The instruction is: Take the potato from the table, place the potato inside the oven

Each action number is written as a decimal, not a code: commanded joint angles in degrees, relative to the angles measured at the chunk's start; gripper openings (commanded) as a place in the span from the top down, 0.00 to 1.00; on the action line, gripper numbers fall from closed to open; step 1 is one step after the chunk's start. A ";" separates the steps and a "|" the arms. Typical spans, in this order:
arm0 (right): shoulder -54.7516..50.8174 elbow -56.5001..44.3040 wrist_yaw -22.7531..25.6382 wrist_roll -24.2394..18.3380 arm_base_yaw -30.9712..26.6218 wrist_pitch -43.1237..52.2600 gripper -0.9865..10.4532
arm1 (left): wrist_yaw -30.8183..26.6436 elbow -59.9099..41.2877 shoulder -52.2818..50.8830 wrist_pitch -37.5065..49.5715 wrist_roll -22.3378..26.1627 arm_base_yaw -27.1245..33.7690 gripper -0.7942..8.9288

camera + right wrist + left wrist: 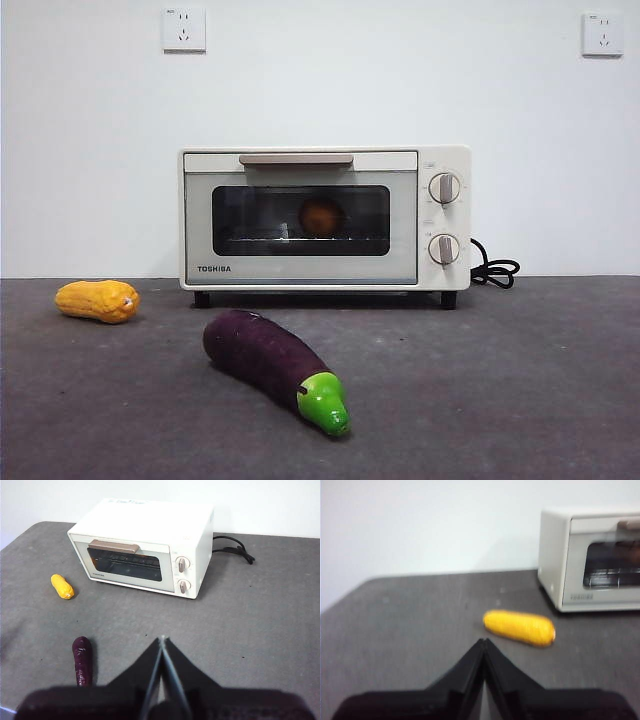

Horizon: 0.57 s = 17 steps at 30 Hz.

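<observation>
Both the left pincer (pixel 483 642) and right pincer (pixel 162 640) are pressed together, holding nothing.

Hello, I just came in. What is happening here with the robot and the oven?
Nothing is being handled right now. The potato sits inside the oven, seen through the glass of the closed door. Both arms are pulled back: the left tool is shut, above the table near the corn, and the right tool is shut too, holding nothing. The eggplant lies in front of the oven.
</observation>
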 commanded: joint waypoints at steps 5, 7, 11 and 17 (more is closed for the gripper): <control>-0.17 -0.13 0.26 -0.39 0.09 -1.29 0.91 | -0.26 -0.55 -0.31 -4.22 2.25 0.11 0.92; -0.17 -0.13 0.26 -0.39 0.09 -1.29 0.91 | -0.24 -0.55 -0.31 -4.81 2.93 0.09 0.92; -0.17 -0.13 0.26 -0.39 0.09 -1.29 0.91 | -0.26 -0.55 -0.31 -6.80 3.10 -0.20 0.92; -0.17 -0.13 0.26 -0.39 0.09 -1.29 0.91 | -0.28 -0.55 -0.31 -7.02 3.54 -1.88 0.92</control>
